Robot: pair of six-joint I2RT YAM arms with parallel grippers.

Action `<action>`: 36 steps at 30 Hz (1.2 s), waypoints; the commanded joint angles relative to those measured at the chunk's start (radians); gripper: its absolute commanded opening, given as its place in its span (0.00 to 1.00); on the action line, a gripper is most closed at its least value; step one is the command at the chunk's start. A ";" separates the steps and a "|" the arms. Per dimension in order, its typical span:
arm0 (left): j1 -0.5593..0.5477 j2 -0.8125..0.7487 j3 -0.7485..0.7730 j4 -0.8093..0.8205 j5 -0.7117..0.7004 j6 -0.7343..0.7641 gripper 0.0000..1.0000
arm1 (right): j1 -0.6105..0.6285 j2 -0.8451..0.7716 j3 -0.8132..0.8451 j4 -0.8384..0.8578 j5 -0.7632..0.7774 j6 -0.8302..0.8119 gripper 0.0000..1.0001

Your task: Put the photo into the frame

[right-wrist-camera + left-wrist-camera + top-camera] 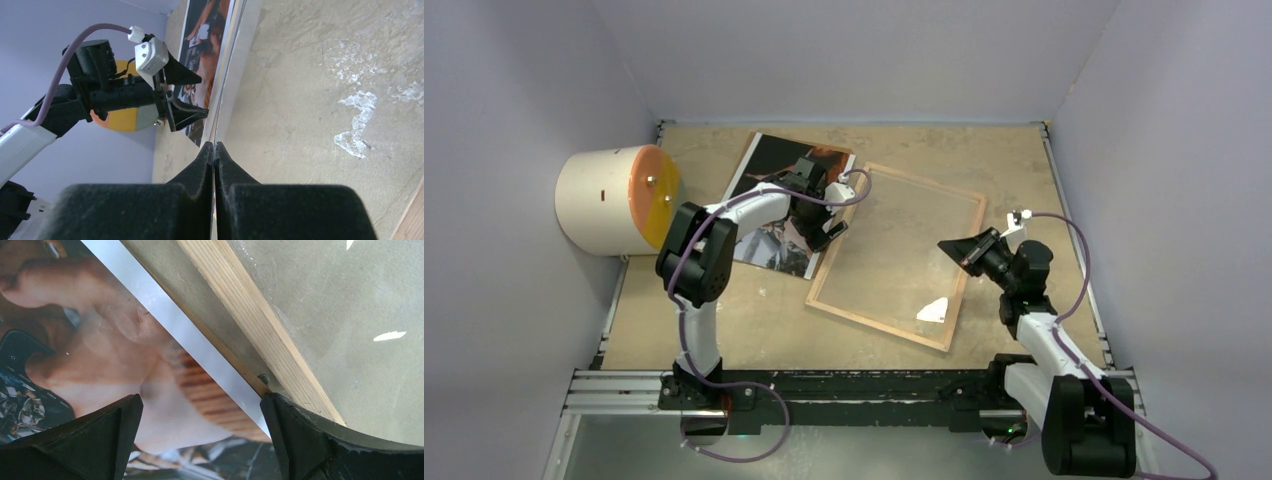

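Note:
The photo [767, 243] lies face up at the back left of the table, dark with reddish skin tones and a white border [165, 315]. The frame [879, 325] lies beside it, wood back up, table showing through its glass [350, 350]. My left gripper [829, 215] hovers open over the photo's right edge [200, 405], one fingertip [290, 425] above the frame's wood rail [250, 325]. My right gripper [946, 247] is shut [214, 146] on a thin clear sheet seen edge-on, apparently the frame's glass pane, near the frame's right rail.
A white cylinder with an orange-yellow face [614, 200] stands at the left wall. Grey walls close in the table on three sides. A metal rail [844, 385] with both arm bases runs along the near edge. White smears [357, 120] mark the tabletop.

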 commanded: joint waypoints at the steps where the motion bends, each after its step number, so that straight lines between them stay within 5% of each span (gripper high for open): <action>1: -0.020 0.040 0.001 -0.024 0.019 -0.007 1.00 | 0.015 -0.001 0.002 0.092 -0.030 0.005 0.00; 16: -0.029 0.042 0.001 -0.025 0.027 -0.005 1.00 | 0.151 0.007 0.029 0.158 0.060 0.073 0.00; 36: -0.029 0.003 -0.016 -0.033 0.024 0.015 1.00 | 0.164 0.005 0.019 0.256 0.093 0.230 0.00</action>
